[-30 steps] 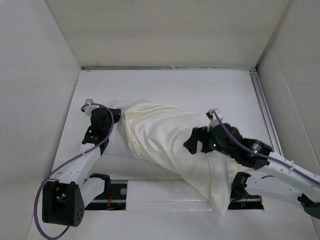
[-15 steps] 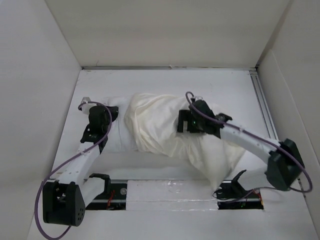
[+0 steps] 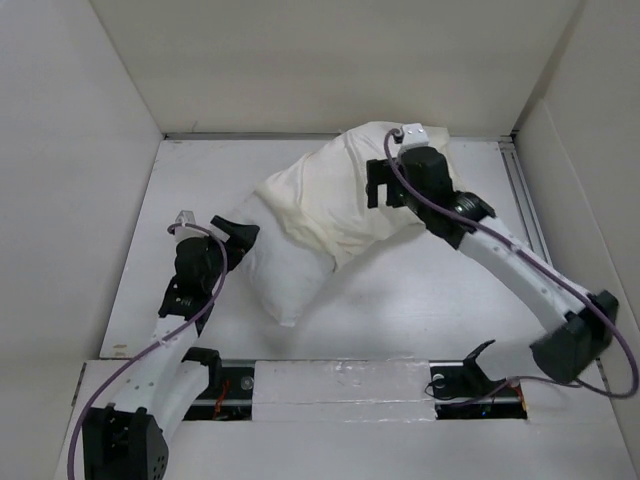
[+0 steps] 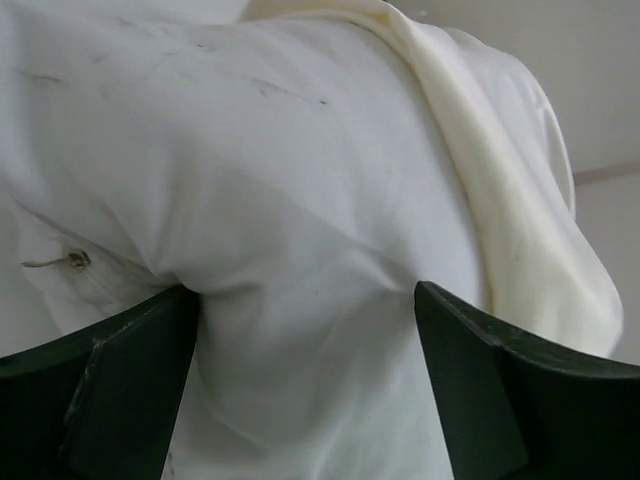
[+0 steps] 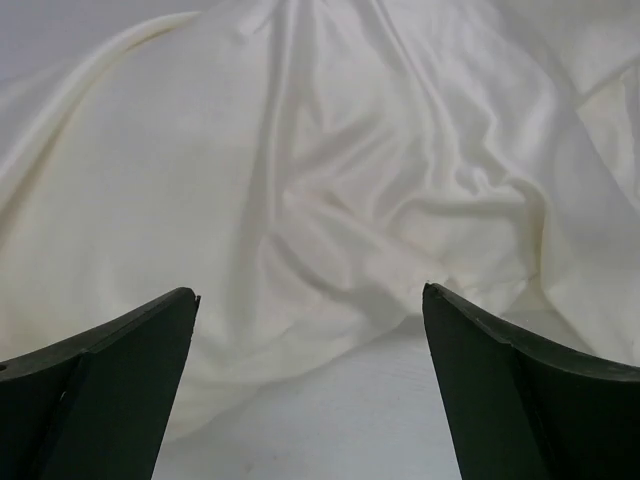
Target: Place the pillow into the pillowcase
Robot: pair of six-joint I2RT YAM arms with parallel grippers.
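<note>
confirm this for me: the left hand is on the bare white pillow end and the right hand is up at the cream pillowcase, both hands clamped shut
Not quite. The left hand is at the pillow, the right hand at the pillowcase, but both wrist views show the fingers spread apart: open.

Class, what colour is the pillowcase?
Pale cream-yellow, plain, no pattern; the pillowcase shows best in the right wrist view.

Overhead is reading bright and even, diffuse light off the white walls, no glare. The pillowcase [image 3: 335, 195] and my right arm are only throwing soft, faint shadows on the table [image 3: 430, 290]. My left wrist cam is running dimmer, with the pillow [image 4: 250, 200] filling it in grey shade. Near fingers [image 5: 110, 390] are going soft and dark on both wrist cams.
</note>
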